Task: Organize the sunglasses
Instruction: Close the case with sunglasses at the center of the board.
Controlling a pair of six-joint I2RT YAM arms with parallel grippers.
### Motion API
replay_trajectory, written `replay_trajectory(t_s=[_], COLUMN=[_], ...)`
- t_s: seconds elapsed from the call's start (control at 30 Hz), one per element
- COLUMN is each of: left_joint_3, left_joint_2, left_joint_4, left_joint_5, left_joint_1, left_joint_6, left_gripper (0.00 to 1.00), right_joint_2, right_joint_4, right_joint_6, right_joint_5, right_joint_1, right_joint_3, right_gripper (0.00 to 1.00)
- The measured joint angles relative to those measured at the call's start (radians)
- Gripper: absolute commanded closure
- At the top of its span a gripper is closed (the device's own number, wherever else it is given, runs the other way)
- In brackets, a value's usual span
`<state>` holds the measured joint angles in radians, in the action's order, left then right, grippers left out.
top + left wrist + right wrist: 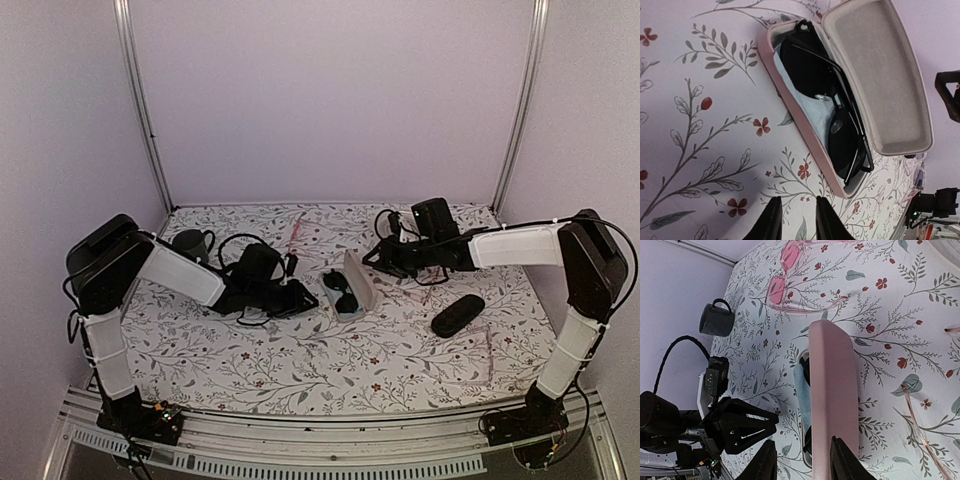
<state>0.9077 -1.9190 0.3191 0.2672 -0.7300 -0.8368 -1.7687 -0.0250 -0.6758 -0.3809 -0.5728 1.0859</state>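
Black sunglasses (pixel 805 70) lie inside open case (pixel 880 75), just beyond left claw (pixel 799 204).

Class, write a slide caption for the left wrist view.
Black sunglasses lie in an open pink case on floral cloth, left hand nearby.

The scene is lit softly and evenly, apparently from above, and a faint violet cast is laid over every view. In the overhead view the white tablecloth printed with grey sprigs and red flowers (pixel 330 370) is shown rather dim and slightly grainy, with only diffuse shadows under the arms. In the left wrist view a broad soft shadow is cast across the cloth's lower left. The thin black wire sunglasses with round dark lenses (pixel 805 67) are shown sharp with almost no glare. The black fingers (pixel 772 222) of the left gripper (pixel 796 222) are blurred at the frame's edge.
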Motion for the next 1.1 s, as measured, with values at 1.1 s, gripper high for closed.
replay_trajectory(t_s=[1.1], left_joint_3=[0.126], left_joint_2=[-0.156], left_joint_4=[0.046], left_joint_5=[0.119], left_joint_1=[0.002], left_joint_6=[-0.013], left_gripper=[0.85], right_joint_2=[-0.086], right_joint_4=[-0.051], right_joint_6=[-0.021], right_joint_5=[-0.079], right_joint_1=[0.0], right_joint_3=[0.0], right_gripper=[0.8])
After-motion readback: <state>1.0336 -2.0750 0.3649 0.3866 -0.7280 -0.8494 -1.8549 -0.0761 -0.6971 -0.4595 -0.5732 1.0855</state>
